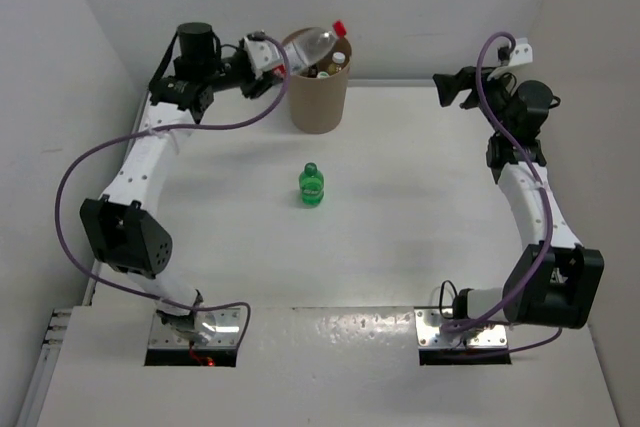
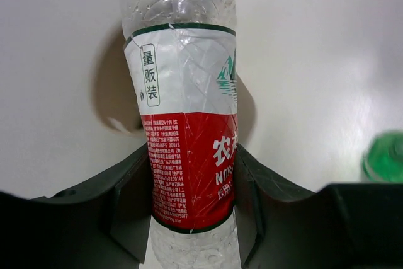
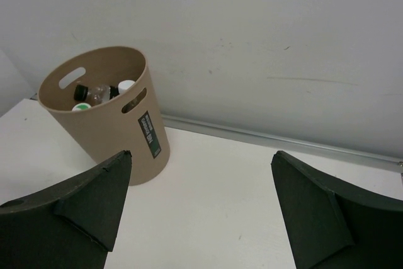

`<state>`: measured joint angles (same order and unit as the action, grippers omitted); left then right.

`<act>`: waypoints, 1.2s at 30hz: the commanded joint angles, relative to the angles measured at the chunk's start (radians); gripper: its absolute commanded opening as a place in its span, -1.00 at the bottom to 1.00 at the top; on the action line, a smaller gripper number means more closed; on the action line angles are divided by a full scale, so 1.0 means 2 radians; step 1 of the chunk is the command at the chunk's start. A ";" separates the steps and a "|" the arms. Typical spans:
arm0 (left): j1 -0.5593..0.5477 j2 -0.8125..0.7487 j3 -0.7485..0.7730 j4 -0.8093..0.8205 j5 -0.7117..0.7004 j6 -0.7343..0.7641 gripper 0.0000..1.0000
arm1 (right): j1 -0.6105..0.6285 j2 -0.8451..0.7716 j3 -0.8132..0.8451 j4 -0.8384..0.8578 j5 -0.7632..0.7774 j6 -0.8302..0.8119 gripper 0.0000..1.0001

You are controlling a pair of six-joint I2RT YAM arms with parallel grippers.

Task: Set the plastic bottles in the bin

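My left gripper (image 1: pixel 276 63) is clamped around the red-labelled clear bottle (image 2: pixel 189 124), holding it tilted over the rim of the tan bin (image 1: pixel 318 107). There are a few bottles inside the bin. The green bottle (image 1: pixel 312 185) stands upright on the table (image 1: pixel 420 207), apart from the bin on the arm-base side. My right gripper (image 3: pixel 201 218) is spread wide with nothing in it, off to the bin's right.

1. The bin (image 3: pixel 119 137), tan and tapered, stands upright at the counter's (image 1: pixel 400 207) far edge, with several capped bottles (image 3: pixel 101 92) inside.
2. The clear bottle (image 2: pixel 189 130), with its red label and cap, sits clamped between my left fingers (image 2: pixel 126 200), tilted over the bin's mouth.
3. The green bottle (image 1: pixel 312 185) stands upright on the counter, in front of the bin and apart from it.
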<state>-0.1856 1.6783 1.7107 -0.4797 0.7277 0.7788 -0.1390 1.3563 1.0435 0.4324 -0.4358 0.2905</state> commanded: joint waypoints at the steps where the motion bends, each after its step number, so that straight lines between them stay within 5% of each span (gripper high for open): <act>1: -0.005 -0.022 0.014 0.213 0.008 -0.186 -0.36 | 0.001 -0.019 -0.008 0.018 -0.014 0.000 0.80; 12: -0.026 0.165 0.138 0.420 -0.090 -0.388 -0.42 | -0.004 -0.030 -0.023 0.006 -0.001 0.002 0.80; 20: -0.031 0.279 0.247 0.431 -0.128 -0.414 -0.36 | -0.007 -0.026 -0.034 -0.004 0.003 0.009 0.80; 21: -0.031 0.284 0.259 0.426 -0.128 -0.414 -0.32 | -0.006 -0.023 -0.033 -0.003 0.003 0.010 0.80; 25: -0.031 0.290 0.260 0.421 -0.141 -0.419 0.51 | -0.003 -0.019 -0.025 -0.010 0.002 0.012 0.80; 26: -0.031 0.290 0.255 0.413 -0.141 -0.419 0.99 | -0.001 -0.016 -0.024 -0.010 0.003 0.012 0.80; 36: -0.005 0.142 0.176 0.379 -0.073 -0.437 1.00 | 0.008 -0.025 -0.016 -0.023 -0.001 0.007 0.80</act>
<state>-0.2306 2.1735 2.0964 0.2588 0.4900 -0.0658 -0.1345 1.3231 0.9768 0.3676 -0.4316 0.2993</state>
